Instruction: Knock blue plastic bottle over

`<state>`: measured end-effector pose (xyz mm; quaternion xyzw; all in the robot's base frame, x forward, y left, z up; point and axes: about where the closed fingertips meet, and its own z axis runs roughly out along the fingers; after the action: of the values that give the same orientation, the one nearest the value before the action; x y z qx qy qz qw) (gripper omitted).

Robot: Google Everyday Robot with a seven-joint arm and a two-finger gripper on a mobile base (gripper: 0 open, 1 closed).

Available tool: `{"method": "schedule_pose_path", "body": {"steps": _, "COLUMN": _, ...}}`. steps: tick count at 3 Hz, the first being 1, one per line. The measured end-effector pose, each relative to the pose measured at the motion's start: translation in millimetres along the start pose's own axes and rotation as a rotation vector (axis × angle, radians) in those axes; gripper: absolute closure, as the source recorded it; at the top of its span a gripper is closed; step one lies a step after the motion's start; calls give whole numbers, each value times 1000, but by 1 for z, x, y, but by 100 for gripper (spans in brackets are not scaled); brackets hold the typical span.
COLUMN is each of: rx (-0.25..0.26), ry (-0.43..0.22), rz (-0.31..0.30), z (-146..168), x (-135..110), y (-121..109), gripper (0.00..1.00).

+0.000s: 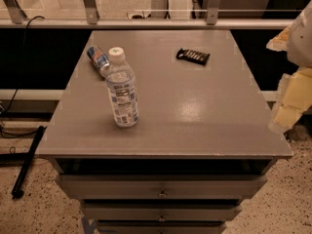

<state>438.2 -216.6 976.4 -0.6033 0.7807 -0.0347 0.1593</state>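
Note:
The blue plastic bottle (122,91) stands upright on the left part of the grey table top (195,111). It is clear, with a white cap and a white label with blue squares. My gripper (288,108) shows blurred at the right edge of the view, just off the table's right side, far to the right of the bottle and apart from it. Nothing is seen in it.
A short blue-and-silver can (99,59) lies on its side just behind the bottle, at its upper left. A small flat black packet (193,56) lies at the back, right of centre. Drawers (161,186) sit under the top. A black rod (28,162) lies on the floor at left.

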Motion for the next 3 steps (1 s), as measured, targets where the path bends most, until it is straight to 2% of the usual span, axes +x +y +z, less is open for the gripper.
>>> {"method": "schedule_pose_path", "body": {"steps": 1, "rx": 0, "ry": 0, "rz": 0, "z": 0, "x": 0, "y": 0, "gripper": 0}}
{"method": "schedule_pose_path", "body": {"steps": 2, "rx": -15, "ry": -62, "rz": -16, "z": 5, "x": -10, "y": 0, "gripper": 0}}
{"method": "schedule_pose_path", "body": {"steps": 3, "rx": -73, "ry": -220, "rz": 12, "z": 28, "x": -52, "y": 8, "gripper": 0}}
